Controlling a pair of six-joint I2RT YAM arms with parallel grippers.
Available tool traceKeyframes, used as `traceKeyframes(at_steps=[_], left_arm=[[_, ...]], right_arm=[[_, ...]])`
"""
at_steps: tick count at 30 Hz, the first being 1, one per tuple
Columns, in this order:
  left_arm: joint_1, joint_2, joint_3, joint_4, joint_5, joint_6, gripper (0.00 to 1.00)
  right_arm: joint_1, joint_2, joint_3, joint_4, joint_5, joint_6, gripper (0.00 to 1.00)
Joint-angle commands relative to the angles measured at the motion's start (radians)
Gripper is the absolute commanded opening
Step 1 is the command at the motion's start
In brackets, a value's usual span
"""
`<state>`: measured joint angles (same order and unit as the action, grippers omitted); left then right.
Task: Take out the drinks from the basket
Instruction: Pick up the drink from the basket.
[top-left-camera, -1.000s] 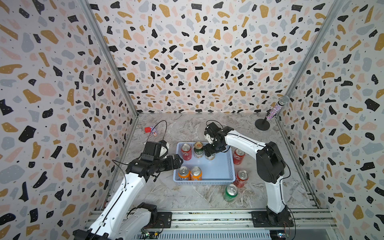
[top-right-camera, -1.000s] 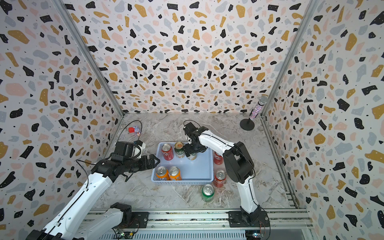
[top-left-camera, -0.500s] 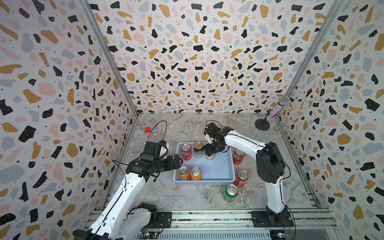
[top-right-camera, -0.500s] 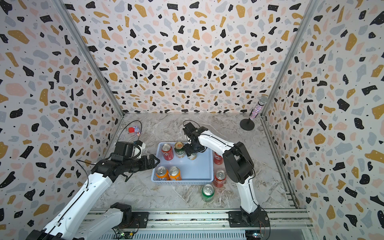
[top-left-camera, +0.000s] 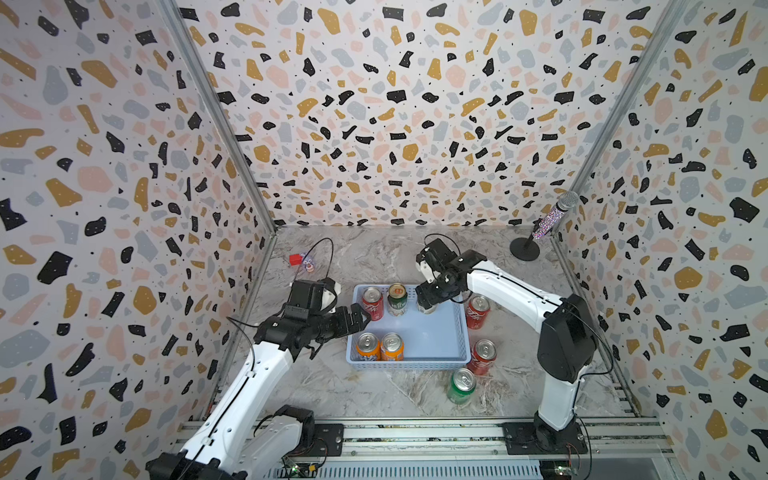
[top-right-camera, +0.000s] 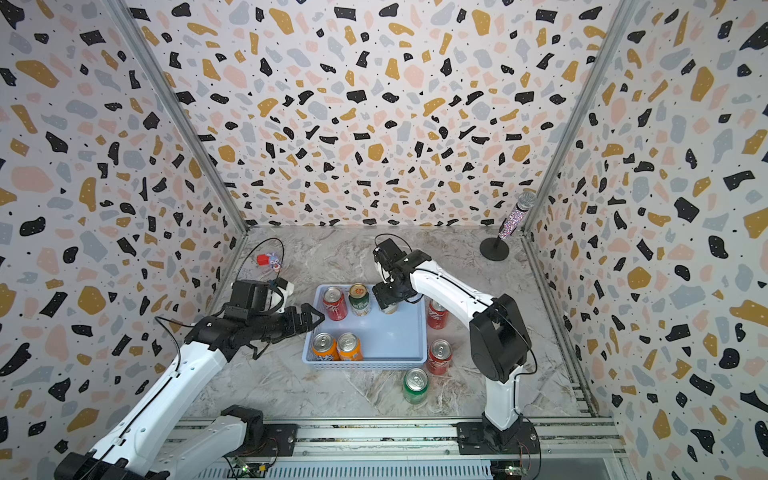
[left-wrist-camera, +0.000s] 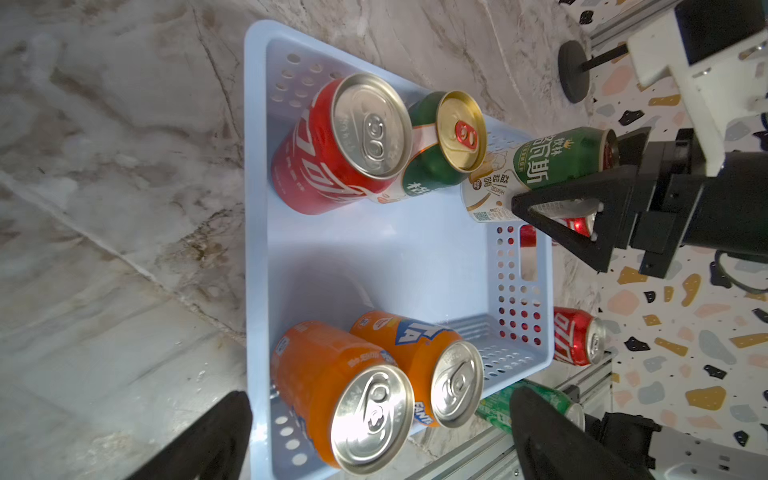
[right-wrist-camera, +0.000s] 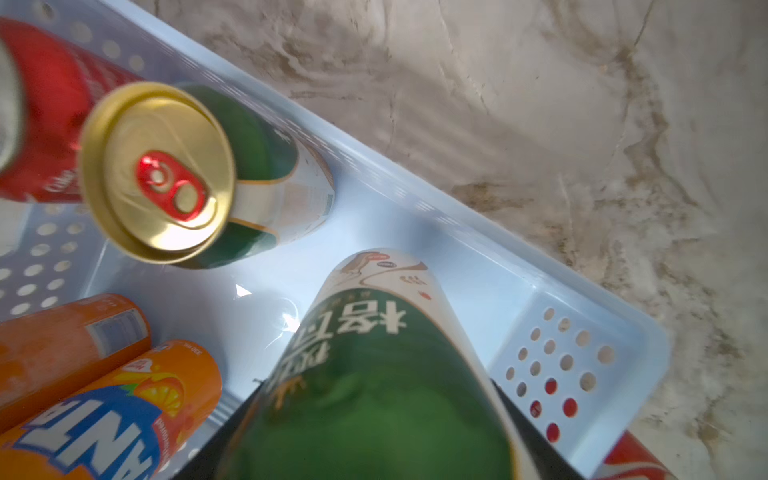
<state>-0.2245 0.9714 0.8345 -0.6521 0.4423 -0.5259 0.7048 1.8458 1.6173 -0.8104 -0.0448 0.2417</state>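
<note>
Roughly a third done, going by the count: three drinks out, five in.

Marble surface, walled on three sides, rail along the near edge. Open room lies behind the basket and at the near left. The strip to the right of the basket is filling up.

Pale blue basket sits mid-surface, with low perforated walls. The right half of its floor is bare, so there is a clear path up and out over the right wall.

Cans inside:
- a red can and a gold-top green can stand close together along the far wall
- the green-and-white can stands just beside them
- two orange cans sit side by side in the near-left corner

Cans outside:
- two red cans stand upright just past the right wall
- a bright green can stands near the front right corner, close to the rail

Right fingers are clamped on the green-and-white can near its top, from above. It can't be told whether its base is off the basket floor. The likely step is to lift it and set it down clear of the outside cans. There isn't much slack beside the gold-top green can or the far wall, so a tilt could knock it.

Left fingers are spread wide and hold nothing. They hang at the basket's left wall, near the red can.

A microphone stand is in the far right corner and a small red object at the far left, both well apart from the work.
</note>
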Motion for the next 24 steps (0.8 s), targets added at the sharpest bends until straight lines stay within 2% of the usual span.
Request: traceKeyframes(at_steps=[1,5,14,24], left_arm=[[-0.005,0.008,0.037,0.078,0.057,-0.060,1.00],[-0.046,0.024,0.055,0.119,0.070,-0.105,1.00],[-0.171,0.117,0.118,0.195,0.011,-0.148,1.00],[-0.202,0.262,0.241,0.307,0.056,-0.201,1.00]], right_arm=[[-0.004,-0.099,0.007,-0.009,0.013,0.003,0.32],[-0.004,-0.146,0.003,-0.014,0.023,0.002,0.32],[-0.006,-0.204,0.004,-0.050,0.029,-0.005,0.33],[-0.037,-0.180,0.057,-0.067,0.043,-0.028,0.34]])
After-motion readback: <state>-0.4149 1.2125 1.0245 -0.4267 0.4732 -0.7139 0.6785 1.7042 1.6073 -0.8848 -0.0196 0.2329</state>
